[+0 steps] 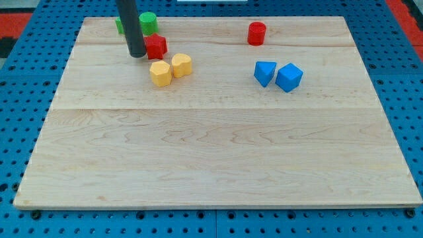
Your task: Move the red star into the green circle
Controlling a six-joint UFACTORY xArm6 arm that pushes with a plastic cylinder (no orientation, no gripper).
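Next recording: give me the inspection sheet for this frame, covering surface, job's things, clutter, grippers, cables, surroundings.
Surface: light wooden board, lower half bare.
Job's things: red star at the view's upper left, just below the green circle; whether they touch cannot be told.
Clutter: another green block, mostly hidden behind the rod; two yellow blocks side by side below the red star; red cylinder near the view's top; two blue blocks at the right.
Grippers: none fitted; my tip sits against the red star's left side.
Cables: nothing seen.
Surroundings: blue perforated base around the board.
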